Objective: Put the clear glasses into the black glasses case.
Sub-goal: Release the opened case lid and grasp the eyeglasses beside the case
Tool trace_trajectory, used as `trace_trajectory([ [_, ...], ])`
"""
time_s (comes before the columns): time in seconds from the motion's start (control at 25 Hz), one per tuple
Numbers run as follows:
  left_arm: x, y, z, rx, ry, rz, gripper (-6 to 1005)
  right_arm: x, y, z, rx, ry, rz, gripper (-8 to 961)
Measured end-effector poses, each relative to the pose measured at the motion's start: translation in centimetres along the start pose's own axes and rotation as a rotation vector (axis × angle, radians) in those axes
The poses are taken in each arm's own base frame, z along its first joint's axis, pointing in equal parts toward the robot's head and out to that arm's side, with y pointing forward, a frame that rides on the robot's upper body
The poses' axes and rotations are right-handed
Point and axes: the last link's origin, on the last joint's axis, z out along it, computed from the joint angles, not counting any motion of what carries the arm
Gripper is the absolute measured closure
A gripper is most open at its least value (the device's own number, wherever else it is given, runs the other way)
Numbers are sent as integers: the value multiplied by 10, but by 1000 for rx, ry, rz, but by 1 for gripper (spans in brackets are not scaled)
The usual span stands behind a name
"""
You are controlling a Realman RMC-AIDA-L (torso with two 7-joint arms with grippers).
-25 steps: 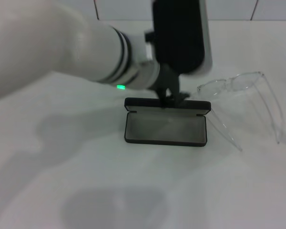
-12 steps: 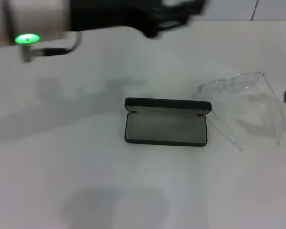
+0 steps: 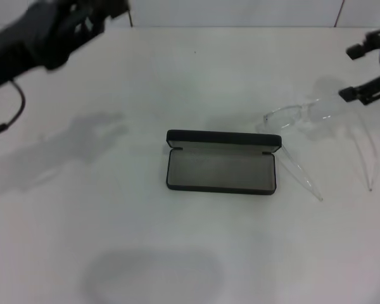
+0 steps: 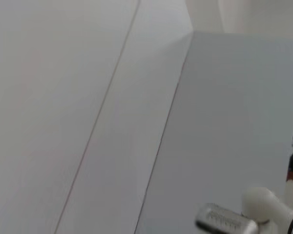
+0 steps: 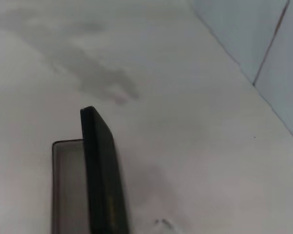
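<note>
Right pincer [image 3: 371, 71] spread above clear plastic glasses [image 3: 323, 136], matte black case [image 3: 221, 162] open

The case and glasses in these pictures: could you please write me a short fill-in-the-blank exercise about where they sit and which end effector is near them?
1. The case lies on the table with its lid ____.
2. The glasses lie on the robot's ____ side of the case.
3. The case's lining is ____.
4. The end effector nearest the glasses is the ____ end effector.

Missing words: open; right; grey; right
</note>
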Motion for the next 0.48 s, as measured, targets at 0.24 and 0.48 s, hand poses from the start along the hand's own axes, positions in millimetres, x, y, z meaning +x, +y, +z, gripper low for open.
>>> trace_trajectory([
  [0.24,-27,-5,-22,74,8,27,655,-22,3,41,-2,124,-136,86],
  [0.48,-40,-1,-36,120,12,16,659,-31,16,82,-16,253,-258,117],
])
